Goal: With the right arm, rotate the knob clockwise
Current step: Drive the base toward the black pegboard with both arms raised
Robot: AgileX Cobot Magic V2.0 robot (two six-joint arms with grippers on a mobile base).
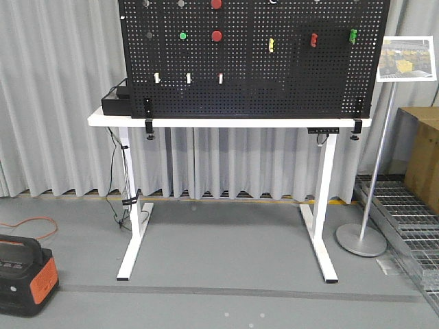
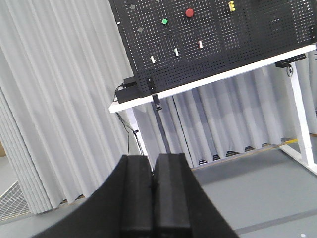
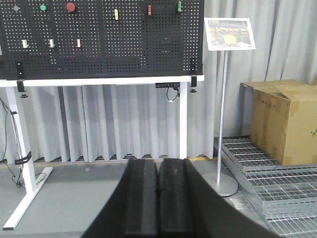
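Note:
A black pegboard stands upright on a white table. It carries red round buttons, a green button, small white switches, and yellow, red and green handles. A dull grey round piece at the board's left could be the knob; I cannot tell for sure. It also shows in the right wrist view. My right gripper is shut and empty, low and far in front of the board. My left gripper is shut and empty too. Neither arm shows in the front view.
A sign on a metal pole with a round base stands right of the table. A cardboard box sits on metal grating at the right. A black and orange power unit lies on the floor at the left. Grey curtains hang behind.

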